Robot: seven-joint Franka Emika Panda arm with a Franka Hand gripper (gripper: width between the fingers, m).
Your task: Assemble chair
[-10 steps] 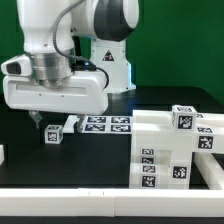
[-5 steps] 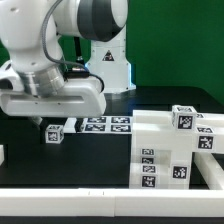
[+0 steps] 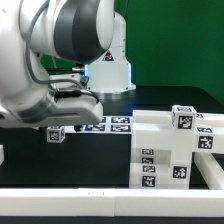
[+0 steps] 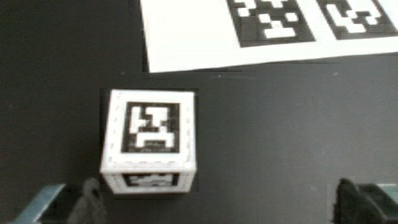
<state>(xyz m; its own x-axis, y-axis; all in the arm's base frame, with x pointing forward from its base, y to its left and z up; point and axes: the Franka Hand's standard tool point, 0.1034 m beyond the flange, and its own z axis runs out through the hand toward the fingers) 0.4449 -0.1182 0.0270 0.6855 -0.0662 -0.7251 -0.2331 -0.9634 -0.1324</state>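
The arm is leaning low over the dark worktop, lining up a pickup. Chair parts are sitting at the exterior view's right; one small block is lying just beside the marker board. The fingers are standing wide apart, empty, and probably need to be straddling the block before closing.

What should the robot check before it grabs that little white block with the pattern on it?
1. Fingers open wide: ok.
2. Little white block seen between the fingers in the wrist view: ok.
3. Block centred between them: not ok, it sits nearer one finger.
4. Block apart from the marker board: ok, dark table shows between them.
5. Fingers low enough to grab: cannot tell.
6. Big white pieces out of the way: ok, they sit toward the exterior view's right.
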